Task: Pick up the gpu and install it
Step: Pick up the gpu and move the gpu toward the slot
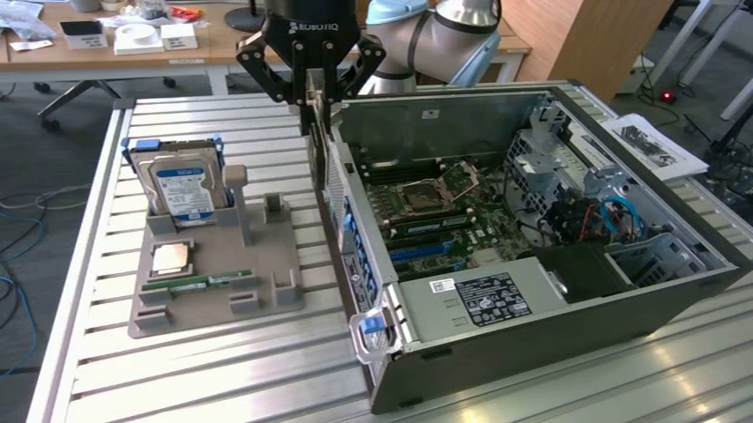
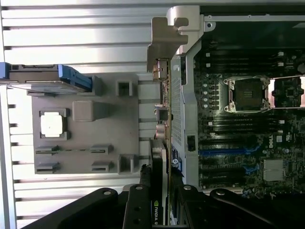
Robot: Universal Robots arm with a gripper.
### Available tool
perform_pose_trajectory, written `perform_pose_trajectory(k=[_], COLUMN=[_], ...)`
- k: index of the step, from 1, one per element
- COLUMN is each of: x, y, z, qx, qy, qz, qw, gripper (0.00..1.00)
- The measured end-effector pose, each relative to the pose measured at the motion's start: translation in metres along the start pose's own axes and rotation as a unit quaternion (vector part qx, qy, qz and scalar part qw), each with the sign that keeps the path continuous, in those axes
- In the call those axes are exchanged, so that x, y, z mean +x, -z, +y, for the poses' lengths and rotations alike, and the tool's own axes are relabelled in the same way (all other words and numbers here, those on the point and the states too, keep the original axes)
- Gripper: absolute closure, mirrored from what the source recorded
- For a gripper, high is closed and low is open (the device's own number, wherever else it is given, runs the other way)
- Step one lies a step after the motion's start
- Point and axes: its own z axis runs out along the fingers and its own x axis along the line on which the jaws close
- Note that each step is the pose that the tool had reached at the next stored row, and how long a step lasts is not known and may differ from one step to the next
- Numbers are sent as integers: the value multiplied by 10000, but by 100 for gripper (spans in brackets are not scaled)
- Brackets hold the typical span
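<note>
From my remote seat I see the claw [image 1: 310, 88] partly closed, its black fingers [image 1: 268, 75] pressed against both flat faces of the gpu [image 1: 316, 110], so the card is firmly in its grip. The gpu hangs upright and edge-on below the claw, lifted clear of the surface [image 1: 176, 379] and lined up with the far end of the perforated wall of the open computer case [image 1: 530, 291]. I cannot tell whether the card touches that wall. In the wrist view the claw [image 2: 159, 171] pinches the dark end of the gpu [image 2: 161, 129], and the card's thin edge runs away from it along the case wall to a silver bracket [image 2: 167, 40] at the far end. The grey parts holder [image 2: 90, 124] lies on one side of the card and the motherboard [image 2: 248, 119] on the other. Inside the case I can make out the empty processor socket [image 1: 421, 196] and the blue expansion slots [image 1: 424, 251]. On the holder, to the exterior view's left of the case, the hard drive [image 1: 182, 185] with its blue label stands on edge. A square processor chip [image 1: 173, 257] lies flat and a narrow green RAM stick [image 1: 200, 284] stands on its long edge nearby.
</note>
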Motion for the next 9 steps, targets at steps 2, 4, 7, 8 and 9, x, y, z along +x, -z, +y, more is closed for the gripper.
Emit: perform_pose_trajectory(k=[2,4,7,8,9], x=[-2,-4,-7,-7,-8], y=[15,39,76,81,81], z=[1,2,3,3,4], qx=[0,-1,-6,-6,-6], qy=[-1,0,0,0,0], qz=[0,0,0,0,0], qw=[10000,10000,10000,10000,10000], gripper=[73,73,73,73,73])
